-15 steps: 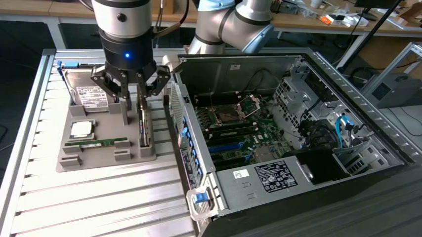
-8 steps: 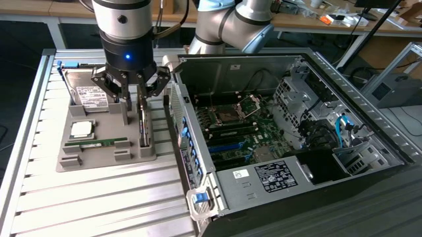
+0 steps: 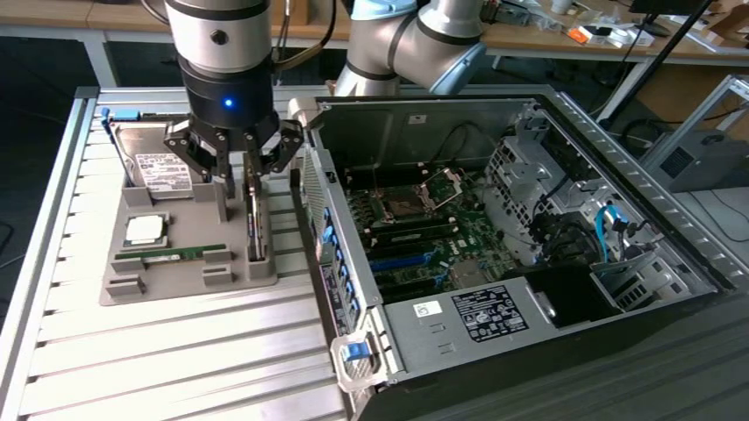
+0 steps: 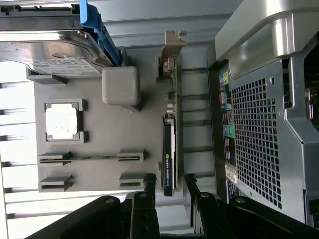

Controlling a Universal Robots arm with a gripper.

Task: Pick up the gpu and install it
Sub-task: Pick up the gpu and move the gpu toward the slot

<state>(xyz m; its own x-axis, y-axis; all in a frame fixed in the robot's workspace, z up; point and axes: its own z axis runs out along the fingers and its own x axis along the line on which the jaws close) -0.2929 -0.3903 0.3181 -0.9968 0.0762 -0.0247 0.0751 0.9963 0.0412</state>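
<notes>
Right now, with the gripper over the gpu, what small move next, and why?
Probably ease straight down a little. The gripper is open, its fingers either side of the gpu, which stands on edge in the gray tray; they look apart from the card and seem to reach only its upper part, so a deeper hold looks safer.

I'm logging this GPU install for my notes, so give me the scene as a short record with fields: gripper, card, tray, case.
gripper: open, straddling the gpu, not closed on it
gpu: standing on edge in its slot of the gray tray, silver bracket at the end away from the gripper
gray tray: also holds hard drive, CPU, memory stick
computer case: open, beside the tray on the exterior view's right, motherboard exposed
</notes>
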